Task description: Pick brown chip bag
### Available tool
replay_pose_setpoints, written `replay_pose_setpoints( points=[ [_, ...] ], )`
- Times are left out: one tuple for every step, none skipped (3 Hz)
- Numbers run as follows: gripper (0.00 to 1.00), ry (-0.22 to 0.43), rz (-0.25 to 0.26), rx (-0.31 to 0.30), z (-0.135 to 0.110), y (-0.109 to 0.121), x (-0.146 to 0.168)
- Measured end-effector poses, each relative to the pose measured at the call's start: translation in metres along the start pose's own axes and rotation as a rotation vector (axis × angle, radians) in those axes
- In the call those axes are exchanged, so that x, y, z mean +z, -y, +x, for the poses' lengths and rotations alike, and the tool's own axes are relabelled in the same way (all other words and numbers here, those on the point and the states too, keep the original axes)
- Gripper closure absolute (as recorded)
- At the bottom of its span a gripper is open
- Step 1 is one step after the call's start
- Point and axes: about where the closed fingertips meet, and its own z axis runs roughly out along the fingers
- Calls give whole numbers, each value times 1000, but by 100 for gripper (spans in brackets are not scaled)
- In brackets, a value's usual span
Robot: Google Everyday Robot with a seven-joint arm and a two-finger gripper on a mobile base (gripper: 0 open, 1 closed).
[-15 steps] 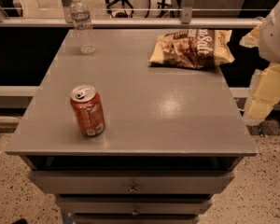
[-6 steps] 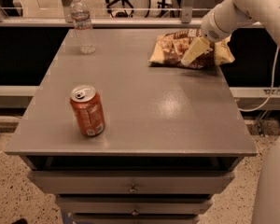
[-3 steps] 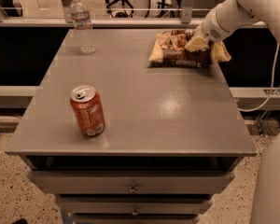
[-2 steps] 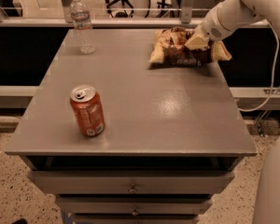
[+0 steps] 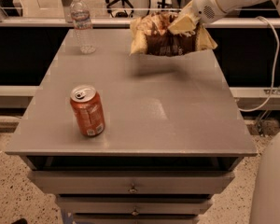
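The brown chip bag (image 5: pixel 165 38), dark brown in the middle with tan-yellow ends, hangs crumpled in the air above the far right part of the grey table (image 5: pixel 177 120). Its shadow lies on the tabletop below it. My gripper (image 5: pixel 183 24) comes in from the upper right on a white arm and is shut on the bag's upper right part. The bag touches nothing else.
An orange soda can (image 5: pixel 87 111) stands upright at the front left of the table. A clear water bottle (image 5: pixel 81 24) stands at the far left corner. Drawers are below the tabletop. A white cable hangs at the right. An office chair stands behind a rail.
The gripper closed on the chip bag and lifted it off the table; the bag moved up and toward the table's middle. The can and bottle have not moved.
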Motion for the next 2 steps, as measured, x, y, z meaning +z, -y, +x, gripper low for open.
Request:
replay_pose_setpoints(
  points=[
    [100, 119, -30, 46, -43, -16, -13],
    [100, 138, -39, 52, -51, -19, -13]
  ],
)
